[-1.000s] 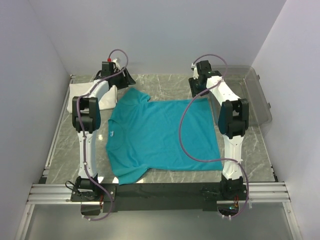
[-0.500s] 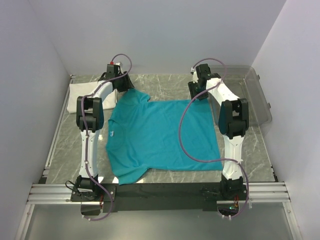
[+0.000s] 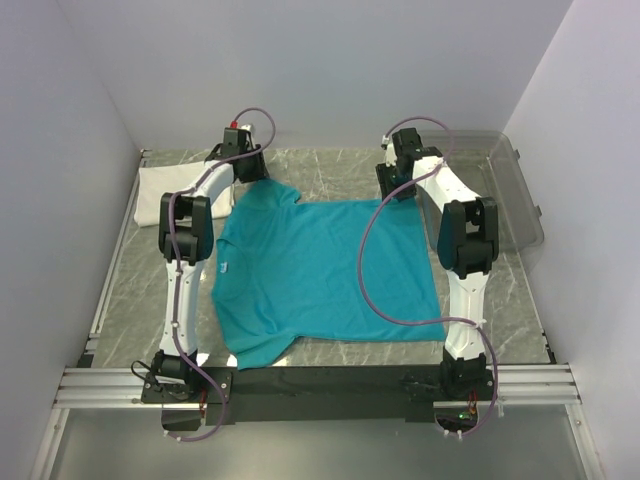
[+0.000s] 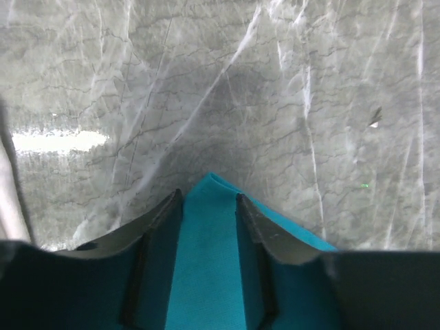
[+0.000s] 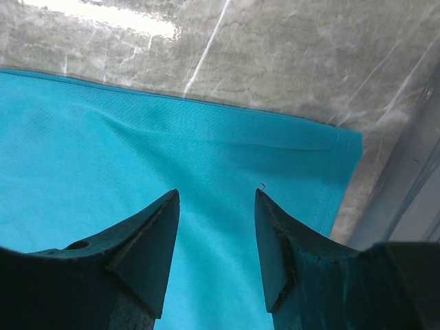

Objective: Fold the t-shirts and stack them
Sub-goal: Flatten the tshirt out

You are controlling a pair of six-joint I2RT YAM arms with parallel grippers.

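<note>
**Both pincers over the far corners of the teal shirt**

At the far left edge of the table point(image 3: 330, 168) lies the white folded piece point(image 3: 160, 190), just beside the left arm. The left gripper point(image 4: 208, 196) stands over the tip of the far sleeve point(image 3: 272, 195). Its jaws are partly apart, the cloth lies flat between them, and nothing is lifted. Beyond the tip there is only bare marble (free room up to the back wall).

The teal t-shirt point(image 3: 320, 270) is spread flat in the middle, neck to the left and hem to the right.

The right gripper point(image 5: 216, 196) hangs over the far hem corner with jaws well apart, holding nothing. Past the hem edge there is a narrow bare strip, then the wall of the clear bin point(image 3: 510, 200) at the right edge.
</note>
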